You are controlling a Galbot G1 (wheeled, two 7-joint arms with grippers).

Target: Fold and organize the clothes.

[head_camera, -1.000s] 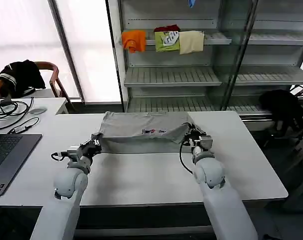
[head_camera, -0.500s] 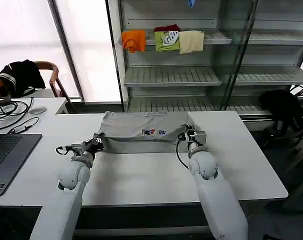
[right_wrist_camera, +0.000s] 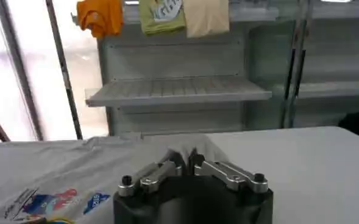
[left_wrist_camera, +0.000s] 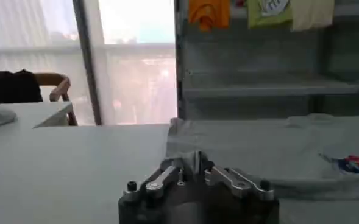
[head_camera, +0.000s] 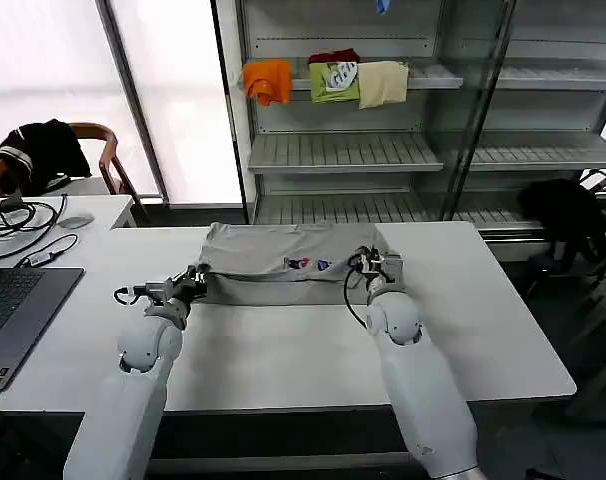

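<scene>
A light grey shirt [head_camera: 279,252] lies on the white table [head_camera: 283,350], its near part doubled back so the small multicoloured chest print [head_camera: 309,264] faces up. My left gripper [head_camera: 197,279] is shut on the fold's left corner, low over the table. My right gripper [head_camera: 369,262] is shut on the right corner. In the left wrist view the left gripper [left_wrist_camera: 194,165] pinches a ridge of the shirt [left_wrist_camera: 264,149]. From the right wrist, the right gripper [right_wrist_camera: 187,159] pinches the shirt [right_wrist_camera: 75,164] next to the print [right_wrist_camera: 51,201].
Behind the table stands a metal shelf rack [head_camera: 383,150] with orange [head_camera: 268,80], green [head_camera: 335,82] and cream [head_camera: 383,84] cloths. A laptop [head_camera: 13,310] and cables [head_camera: 23,225] lie at the left. Black garments hang on a chair [head_camera: 43,150] and at the right [head_camera: 565,215].
Both grippers have moved down and slightly toward each other. The fold has flattened and shortened.
</scene>
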